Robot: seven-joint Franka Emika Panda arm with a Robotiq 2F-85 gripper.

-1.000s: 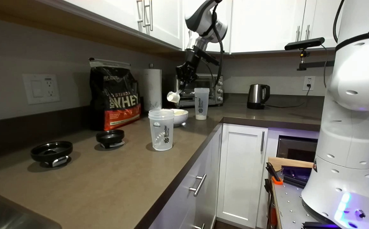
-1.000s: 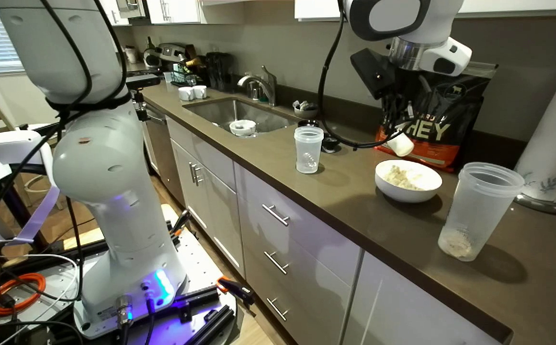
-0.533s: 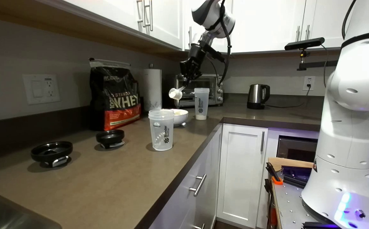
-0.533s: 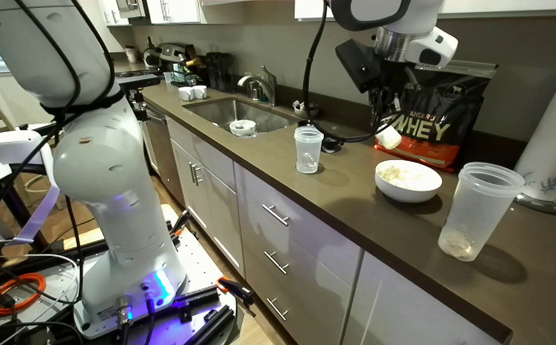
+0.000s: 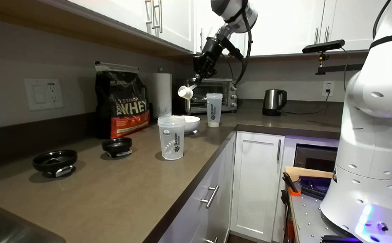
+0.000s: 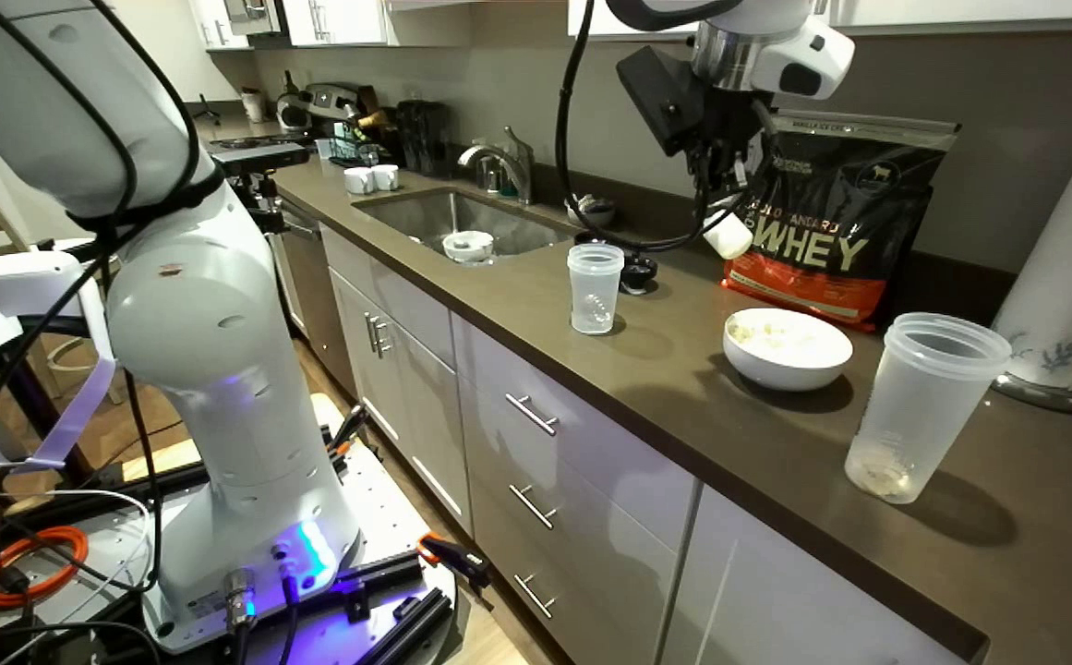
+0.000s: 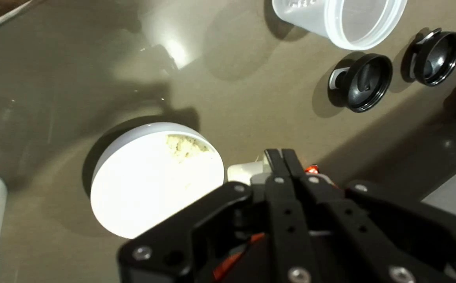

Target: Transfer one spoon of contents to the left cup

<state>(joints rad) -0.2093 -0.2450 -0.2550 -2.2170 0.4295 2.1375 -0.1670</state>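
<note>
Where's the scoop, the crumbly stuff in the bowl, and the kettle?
Scoop (image 6: 729,237): an exterior view, on its cup end.
Crumbly stuff (image 7: 184,146): wrist view, on its pale clumps.
Kettle (image 5: 271,100): an exterior view, on its steel body.

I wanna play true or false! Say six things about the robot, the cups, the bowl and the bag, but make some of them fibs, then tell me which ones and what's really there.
1. Two cups stand upright. True.
2. Both cups are covered. False: they are open, and two black lids sit on the counter.
3. The bowl has pale powder in it. True.
4. The jaws are wide open. False: they are shut on the white spoon.
5. The spoon is dipped in the bowl. False: it is up in the air.
6. The bag says WHEY. True.
</note>
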